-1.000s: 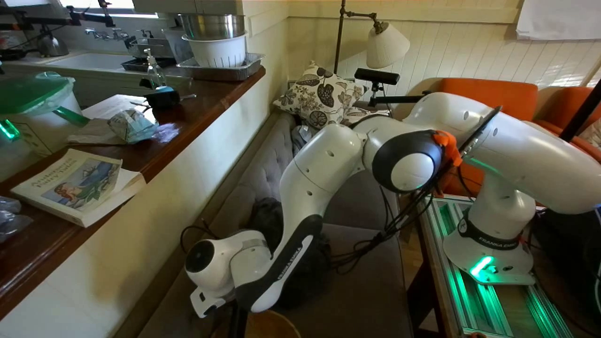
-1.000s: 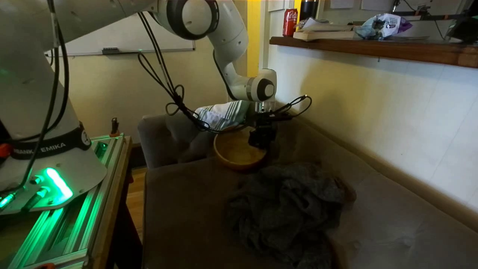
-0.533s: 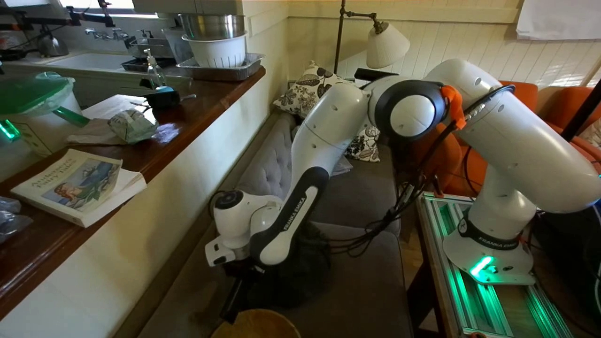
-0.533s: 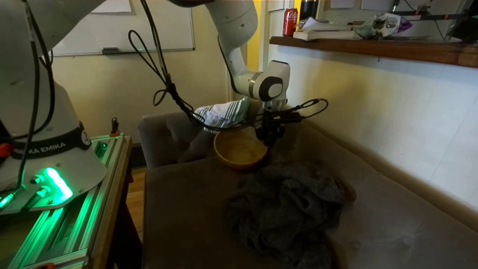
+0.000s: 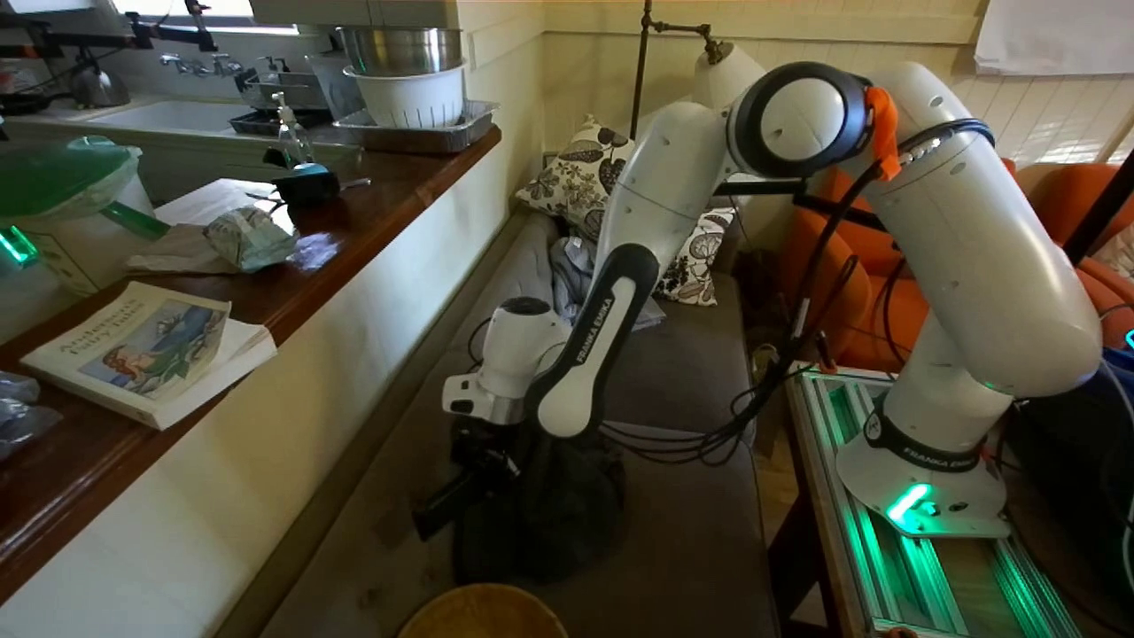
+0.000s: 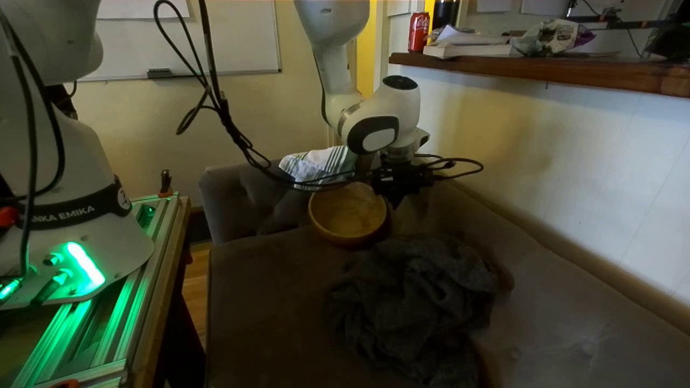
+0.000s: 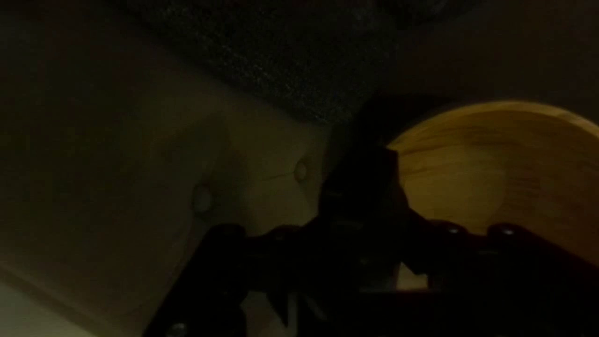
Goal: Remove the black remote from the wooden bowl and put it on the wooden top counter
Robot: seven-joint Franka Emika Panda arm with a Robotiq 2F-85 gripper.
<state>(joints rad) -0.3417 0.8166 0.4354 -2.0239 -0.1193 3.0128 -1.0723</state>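
Here, the gripper (image 5: 478,483): in an exterior view, hanging above the couch (image 5: 691,532), its fingers drawn together with the black remote held between them.
Black remote (image 5: 434,517): a dark bar, clear of the bowl, slanting from the fingers toward 8 o'clock.
Wooden bowl (image 5: 483,611): at 6 o'clock, apart from the gripper.
Dark blanket (image 5: 576,523): heaped at 4 o'clock, partly behind the gripper.
Wooden counter (image 5: 381,208): from 9 round to 12 o'clock, carrying a paperback book (image 5: 151,350) and a crumpled packet (image 5: 252,237).
Low wall (image 5: 345,372): between couch and counter, in the way toward 10 o'clock.
Red can (image 6: 419,32): in an exterior view, on the counter at 12 o'clock from the gripper.
Striped cloth (image 6: 318,163): between 9 and 10 o'clock, crossed by black cables (image 6: 237,133); bowl at 8, blanket at 6.
Couch button (image 7: 203,199): in the wrist view, at 9 o'clock from the fingers.
Bowl rim (image 7: 510,105): at 2 o'clock; too dark there to part the remote's outline from the fingers.
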